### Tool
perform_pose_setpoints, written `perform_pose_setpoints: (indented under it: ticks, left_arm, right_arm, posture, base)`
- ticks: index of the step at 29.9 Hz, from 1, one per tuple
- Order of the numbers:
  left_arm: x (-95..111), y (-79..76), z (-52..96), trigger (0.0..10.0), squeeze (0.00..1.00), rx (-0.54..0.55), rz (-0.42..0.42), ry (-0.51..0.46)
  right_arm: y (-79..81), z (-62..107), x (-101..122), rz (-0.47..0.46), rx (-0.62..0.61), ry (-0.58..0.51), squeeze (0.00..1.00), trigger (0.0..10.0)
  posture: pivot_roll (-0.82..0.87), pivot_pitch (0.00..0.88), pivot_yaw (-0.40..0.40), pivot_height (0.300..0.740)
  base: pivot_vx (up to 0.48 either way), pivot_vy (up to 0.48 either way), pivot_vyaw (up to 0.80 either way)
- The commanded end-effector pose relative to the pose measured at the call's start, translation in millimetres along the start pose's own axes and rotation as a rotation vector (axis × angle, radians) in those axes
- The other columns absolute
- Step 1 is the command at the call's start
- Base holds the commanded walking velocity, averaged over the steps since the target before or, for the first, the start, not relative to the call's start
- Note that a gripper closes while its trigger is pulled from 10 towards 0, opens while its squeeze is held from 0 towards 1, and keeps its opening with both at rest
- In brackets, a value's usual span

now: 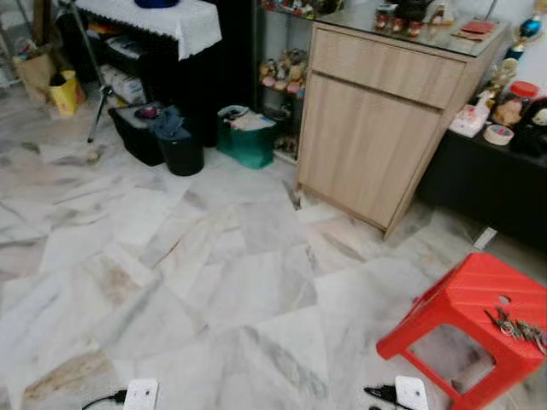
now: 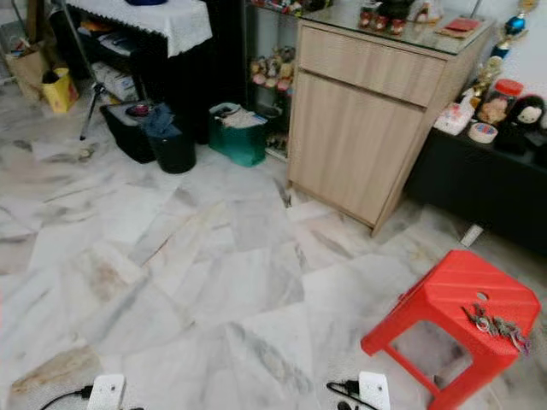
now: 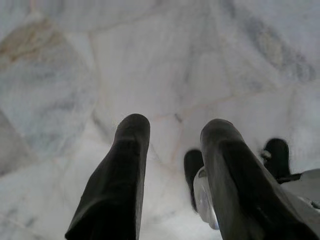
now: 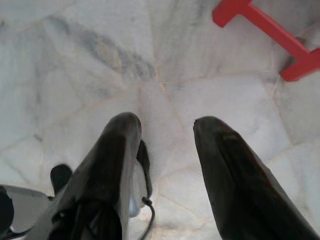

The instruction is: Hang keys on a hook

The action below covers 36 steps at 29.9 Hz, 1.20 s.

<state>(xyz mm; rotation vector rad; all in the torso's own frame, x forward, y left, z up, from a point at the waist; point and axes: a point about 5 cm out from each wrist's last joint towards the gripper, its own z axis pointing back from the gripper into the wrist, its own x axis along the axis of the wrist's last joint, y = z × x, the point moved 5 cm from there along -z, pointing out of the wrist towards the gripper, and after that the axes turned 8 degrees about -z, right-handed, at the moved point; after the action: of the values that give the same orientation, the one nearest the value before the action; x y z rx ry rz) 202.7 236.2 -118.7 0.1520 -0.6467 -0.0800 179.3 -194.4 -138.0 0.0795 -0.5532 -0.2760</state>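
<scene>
A bunch of keys (image 1: 517,327) lies on top of a red plastic stool (image 1: 461,299) at the lower right of the head views; the keys (image 2: 494,324) sit near the stool's right side. My left gripper (image 3: 175,125) hangs over the marble floor, open, with nothing between its fingers. My right gripper (image 4: 165,122) also hangs open and empty above the floor, with the red stool's legs (image 4: 265,30) a little way beyond it. No hook can be made out.
A light wooden cabinet (image 1: 376,120) stands ahead at the right, a black low shelf with ornaments (image 1: 504,162) beside it. A green bin (image 1: 246,137), black bucket (image 1: 179,145) and tripod leg (image 1: 96,120) stand at the back left. Marble floor (image 1: 197,273) lies between.
</scene>
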Motion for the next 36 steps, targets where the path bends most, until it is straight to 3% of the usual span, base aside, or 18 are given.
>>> perform_pose_setpoints:
  ticks: [1,36]
  left_arm:
    - [-9.8,2.4,2.2,10.0,0.0,0.002,-0.01,0.026]
    - [-5.3,-2.0,1.2,10.0,0.0,-0.013,-0.041,0.012]
  right_arm:
    - [2.9,-0.5,-0.8,0.006,0.006,0.006,0.0,10.0]
    - [3.5,-0.1,-2.9,0.01,0.013,0.008,0.0,10.0]
  posture:
    - [0.02,0.016,-0.029,0.74]
    - [0.03,0.0,-0.025,0.74]
  base:
    - [0.0,0.0,-0.78]
    - [0.0,-0.079,-0.78]
